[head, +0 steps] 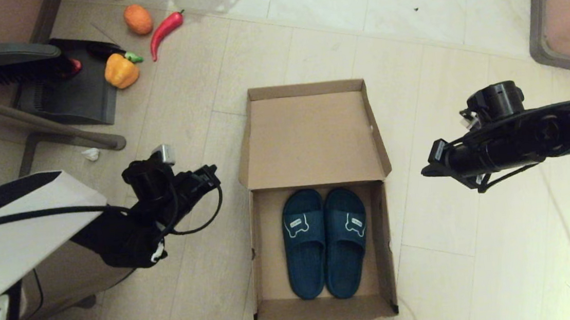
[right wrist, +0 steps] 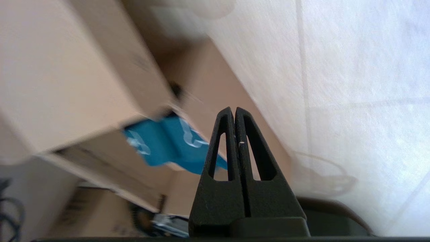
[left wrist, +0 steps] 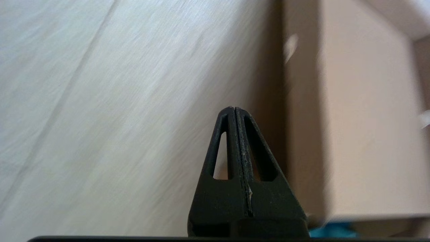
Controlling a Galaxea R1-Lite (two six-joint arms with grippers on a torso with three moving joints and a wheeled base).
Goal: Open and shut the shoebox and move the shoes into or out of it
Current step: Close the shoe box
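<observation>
Shoebox [head: 311,142] on floor, lid folded back flat, so interior exposed. Shoes [head: 325,241] side by side inside shoebox, toes toward lid. Left end effector [head: 203,179] clenched, empty, left of shoebox. Right end effector [head: 432,166] clenched, empty, right of shoebox. Both flank shoebox, likely staged for lid.

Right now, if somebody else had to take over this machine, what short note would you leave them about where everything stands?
Left tool: shut, empty, held above the floor on the left side of the shoebox.
Right tool: shut, empty, held off the box's right side.
Shoebox: on the floor, lid swung fully open and lying back.
Shoes: both slide sandals lie side by side inside the box.
Done: box opened, shoes in it.
Left: either close the lid or lift the shoes out; neither tool touches anything.
</observation>
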